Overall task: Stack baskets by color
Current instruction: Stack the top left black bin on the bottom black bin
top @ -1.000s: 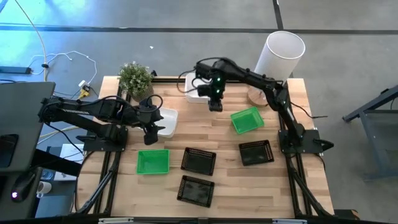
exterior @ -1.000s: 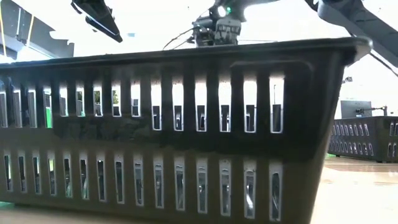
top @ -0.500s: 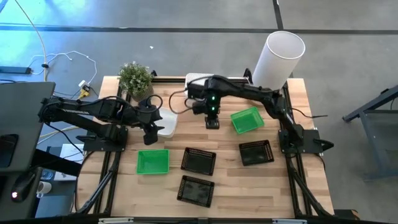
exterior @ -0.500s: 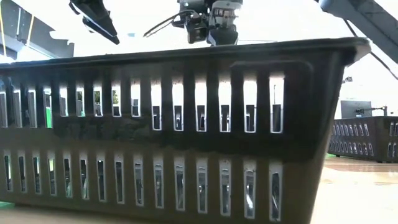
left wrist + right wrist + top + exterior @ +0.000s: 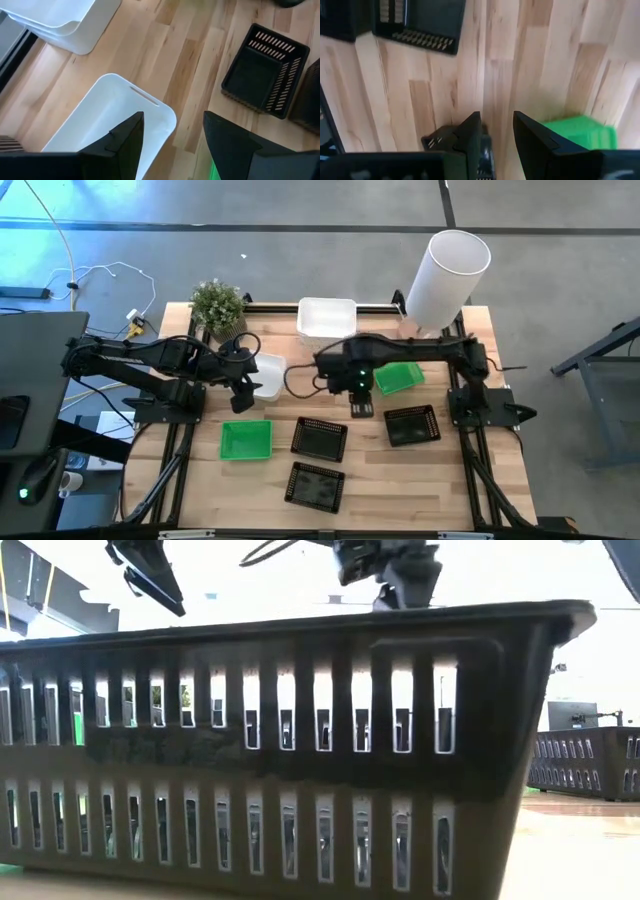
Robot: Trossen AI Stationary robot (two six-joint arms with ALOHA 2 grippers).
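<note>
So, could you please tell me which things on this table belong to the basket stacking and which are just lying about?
Belonging to the job:
- white baskets
- green baskets
- black baskets

Just lying about:
- potted plant
- tall white cylinder

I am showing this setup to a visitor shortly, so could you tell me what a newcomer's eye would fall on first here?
Probably the tall white cylinder at the wooden table's far right corner, beside the two bright green plastic baskets: one right of centre, one near the left front. Next, the right gripper reaching over mid-table above three black slotted baskets, and the left gripper, open above a glossy white basket.
</note>
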